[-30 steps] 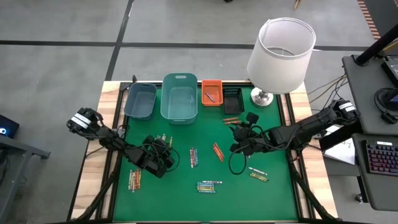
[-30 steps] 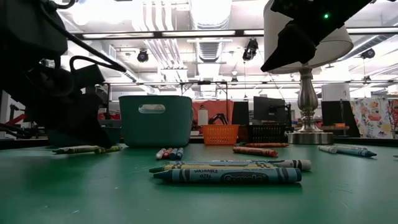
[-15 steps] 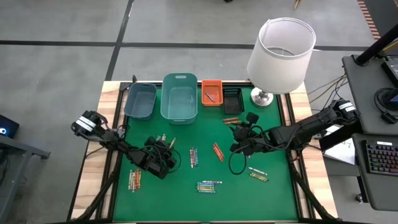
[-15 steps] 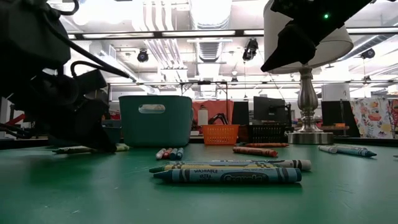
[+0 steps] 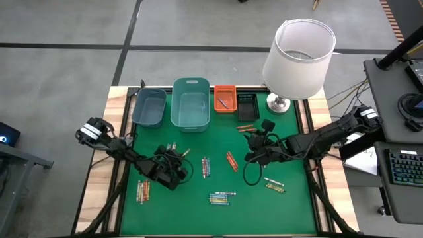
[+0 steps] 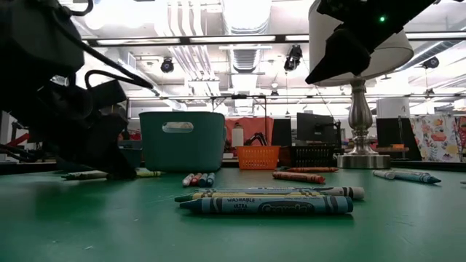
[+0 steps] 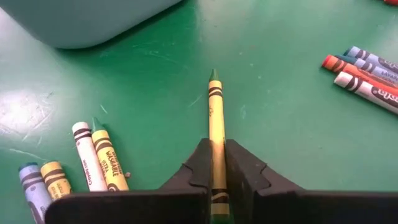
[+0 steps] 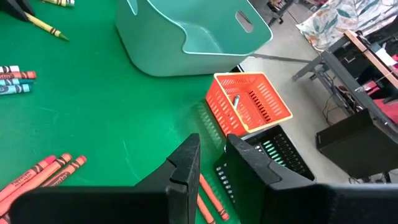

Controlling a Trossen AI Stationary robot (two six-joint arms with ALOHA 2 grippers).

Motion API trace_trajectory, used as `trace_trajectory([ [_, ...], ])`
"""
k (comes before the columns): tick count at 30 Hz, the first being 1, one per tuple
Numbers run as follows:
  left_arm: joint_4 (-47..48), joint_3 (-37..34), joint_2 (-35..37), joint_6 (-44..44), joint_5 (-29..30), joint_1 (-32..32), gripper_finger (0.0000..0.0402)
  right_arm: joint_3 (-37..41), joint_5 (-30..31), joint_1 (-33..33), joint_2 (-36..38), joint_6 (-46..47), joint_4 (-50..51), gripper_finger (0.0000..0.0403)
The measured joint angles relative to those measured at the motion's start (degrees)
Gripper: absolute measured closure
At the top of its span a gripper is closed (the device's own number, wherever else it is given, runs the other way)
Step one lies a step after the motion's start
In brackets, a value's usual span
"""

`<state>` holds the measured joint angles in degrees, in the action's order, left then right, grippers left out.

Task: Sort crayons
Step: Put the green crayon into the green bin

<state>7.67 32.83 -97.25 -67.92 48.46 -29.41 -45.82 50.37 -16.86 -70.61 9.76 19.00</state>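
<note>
My left gripper (image 7: 216, 146) is low over the near-left of the green mat (image 5: 291, 205), shut on a yellow-green crayon (image 7: 214, 106) that points away past its fingers. The same crayon (image 5: 184, 153) shows in the high view, and its free end (image 6: 149, 173) is at mat level in the low view. Other crayons lie loose in small groups (image 5: 143, 192), (image 5: 205, 166), (image 5: 231, 160), (image 5: 221, 198), (image 5: 274, 185). My right gripper (image 8: 211, 162) hangs above the mat's right half (image 5: 254, 147), open, with nothing between its fingers. My left gripper pinches the crayon's rear part (image 7: 216, 138) between its two fingers. The fingers slant down from the near-left and lie along the crayon. The pointed end (image 7: 214, 74) reaches out ahead of them, down at the mat.
Along the far edge stand a blue-grey bin (image 5: 149, 107), a teal bin (image 5: 191, 104), an orange basket (image 5: 225, 98) and a black basket (image 5: 246, 106). A white-shaded lamp (image 5: 297, 56) stands at the far right. Loose crayons (image 7: 93, 155) lie right beside my left gripper.
My left gripper has sunk a little onto the mat. A yellow-green crayon sticks out ahead of its fingers, as it did a second ago. My right arm has kept still.
</note>
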Motion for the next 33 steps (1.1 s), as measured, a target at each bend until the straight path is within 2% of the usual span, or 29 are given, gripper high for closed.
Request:
trace_trajectory([
  [3, 0.68, 1.02, 1.88, 5.56, -2.13, 0.07, 0.0399, 0.00, -1.63, 0.00, 0.00, 0.00, 0.00, 0.0335],
  [8, 4.37, 2.23, 7.39, 13.11, -2.14, 0.18, 0.0400, -1.13, -6.40, 0.00, 0.00, 1.23, 0.03, 0.0335],
  [16, 9.48, 4.59, 18.23, 27.06, -0.75, 0.44, 0.0400, -4.36, -13.21, 0.00, 0.00, 7.36, 0.04, 0.0335],
  [21, 13.27, 7.54, 25.81, 38.10, 3.36, 2.13, 0.0400, -6.83, -19.05, 0.00, 0.00, 12.68, 0.02, 0.0335],
  [24, 13.74, 9.50, 30.29, 45.82, 3.44, 5.70, 0.0400, -8.08, -22.45, 0.00, 0.00, 15.13, 0.05, 0.0335],
  [27, 13.41, 10.71, 33.38, 54.08, 0.90, 11.14, 0.0400, -8.94, -23.85, 0.00, 0.00, 17.20, 0.49, 0.0335],
  [33, 13.79, 12.38, 34.77, 65.66, -9.42, 27.31, 0.0400, -9.66, -23.87, 0.00, 0.00, 17.75, 0.66, 0.0335],
])
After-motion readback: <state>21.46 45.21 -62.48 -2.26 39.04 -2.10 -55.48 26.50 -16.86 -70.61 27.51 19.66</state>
